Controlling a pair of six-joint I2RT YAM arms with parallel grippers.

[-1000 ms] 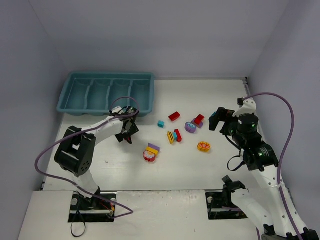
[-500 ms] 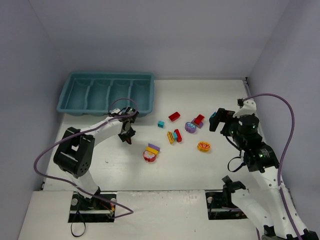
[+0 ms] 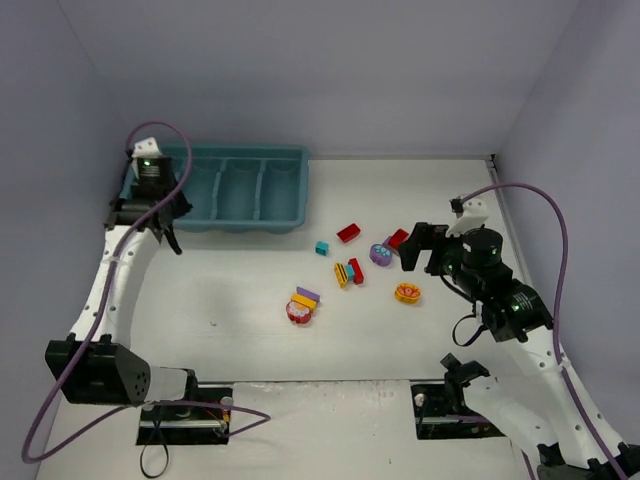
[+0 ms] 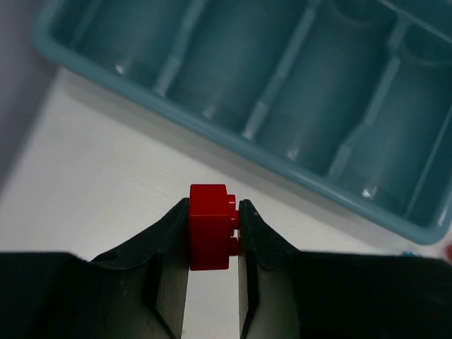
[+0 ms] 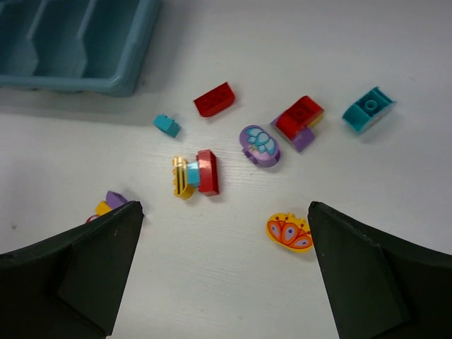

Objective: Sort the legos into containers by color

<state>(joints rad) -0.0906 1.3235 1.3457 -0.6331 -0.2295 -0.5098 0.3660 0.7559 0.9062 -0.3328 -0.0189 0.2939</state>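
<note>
Table (image 3: 250, 300), white. Teal tray (image 3: 250, 218) at its far left, four compartments side by side. My left claw (image 4: 212, 212) hangs just short of the tray's near rim, clamped on a red brick (image 4: 210, 226). My right claw (image 5: 224, 212) stands wide apart above the loose legos (image 5: 214, 99) mid-table.

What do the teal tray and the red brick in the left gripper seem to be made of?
Teal tray: likely moulded plastic, semi-glossy; small highlights along its dividers. Red brick: likely hard plastic, smooth, satin; crisp moulded studs, uniform colour.
</note>
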